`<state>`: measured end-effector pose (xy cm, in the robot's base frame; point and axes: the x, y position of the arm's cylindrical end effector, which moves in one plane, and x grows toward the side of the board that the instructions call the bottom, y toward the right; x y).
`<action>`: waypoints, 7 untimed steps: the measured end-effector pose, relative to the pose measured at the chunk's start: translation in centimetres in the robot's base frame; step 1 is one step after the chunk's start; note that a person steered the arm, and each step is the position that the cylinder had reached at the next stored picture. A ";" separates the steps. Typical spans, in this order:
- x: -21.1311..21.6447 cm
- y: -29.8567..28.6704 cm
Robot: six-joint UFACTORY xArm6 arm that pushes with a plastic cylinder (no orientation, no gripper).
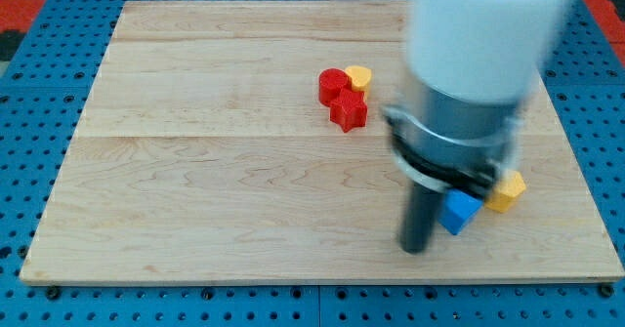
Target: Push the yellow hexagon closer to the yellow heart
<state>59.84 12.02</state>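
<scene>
Blocks: 2 red (332,83) (349,111), 2 yellow (359,75) (507,190), 1 blue (459,211), tip (415,249) beside blue, no jaws

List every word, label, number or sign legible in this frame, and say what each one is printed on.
None: no readable text appears anywhere in this view.
The wooden board is plain, with no markings.
The yellow hexagon, yellow heart, blue block, red star-like block and the red block behind it carry no lettering.
The arm's blurred white and grey body shows no legible label.
My tip is plain dark.
</scene>
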 end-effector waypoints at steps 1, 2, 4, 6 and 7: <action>0.3 5.9; -3.9 8.5; -10.0 6.8; -14.0 7.2; -14.1 9.3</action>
<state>45.75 21.37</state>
